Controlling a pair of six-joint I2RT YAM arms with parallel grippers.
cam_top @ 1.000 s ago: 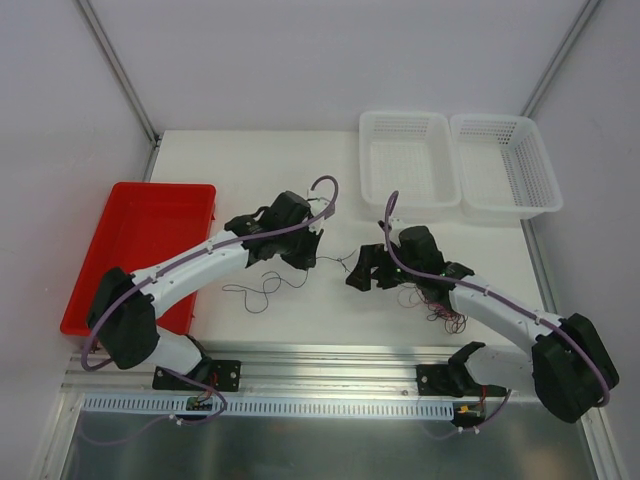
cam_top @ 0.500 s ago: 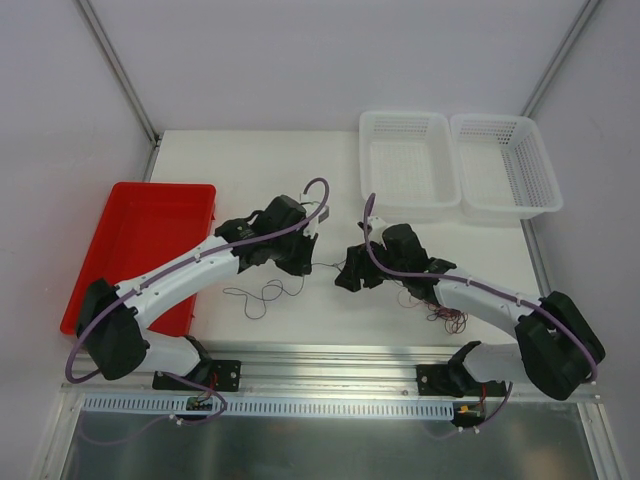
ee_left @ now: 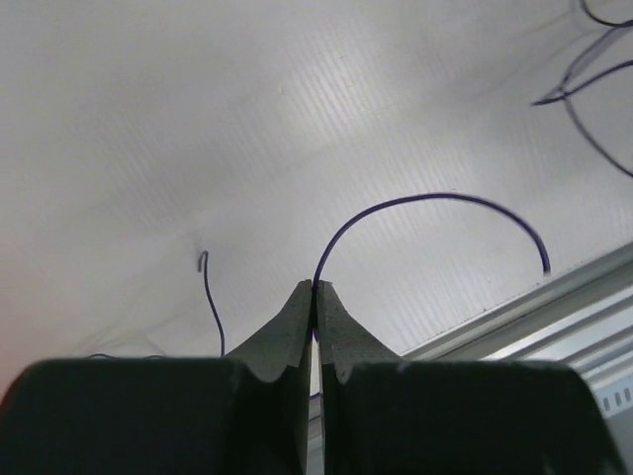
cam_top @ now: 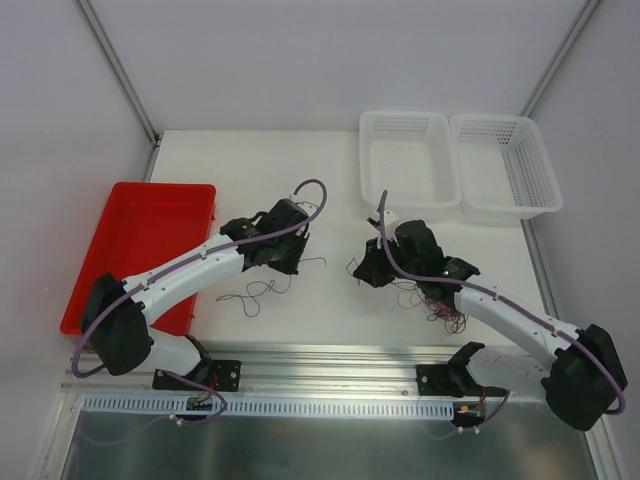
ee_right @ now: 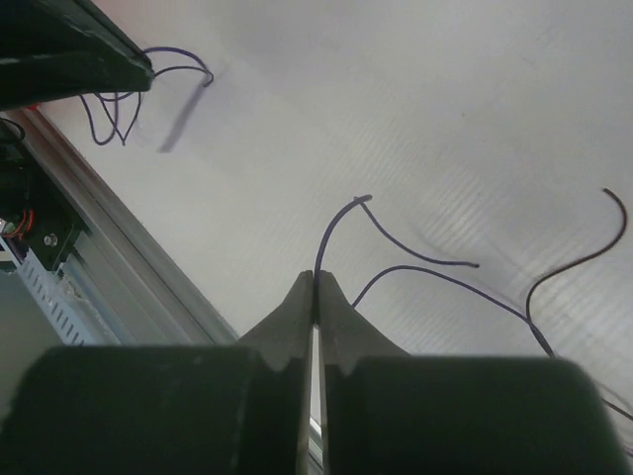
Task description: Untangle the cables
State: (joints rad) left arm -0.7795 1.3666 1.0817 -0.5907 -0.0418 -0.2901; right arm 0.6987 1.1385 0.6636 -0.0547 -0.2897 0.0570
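The cables are thin wires on the white table. A purple cable [ee_left: 435, 199] arcs out from the tips of my left gripper [ee_left: 315, 287], which is shut on it. The rest of it trails as loose purple loops [cam_top: 255, 292] under my left gripper [cam_top: 296, 262]. My right gripper [ee_right: 316, 277] is shut on another purple strand [ee_right: 336, 220] that rises from its tips and bends right. In the top view the right gripper [cam_top: 361, 272] hangs a short way right of the left one. A bunch of red and dark cables [cam_top: 446, 312] lies beside the right forearm.
A red tray [cam_top: 140, 250] sits at the left edge. Two white baskets [cam_top: 405, 160] [cam_top: 505, 165] stand at the back right. An aluminium rail [cam_top: 330, 362] runs along the near edge. A dark brown strand [ee_right: 584, 259] curls to the right of the right gripper.
The right gripper has gone from open to shut on a purple strand. The two grippers, close together half a second ago, have drawn apart, left going left and right going right.
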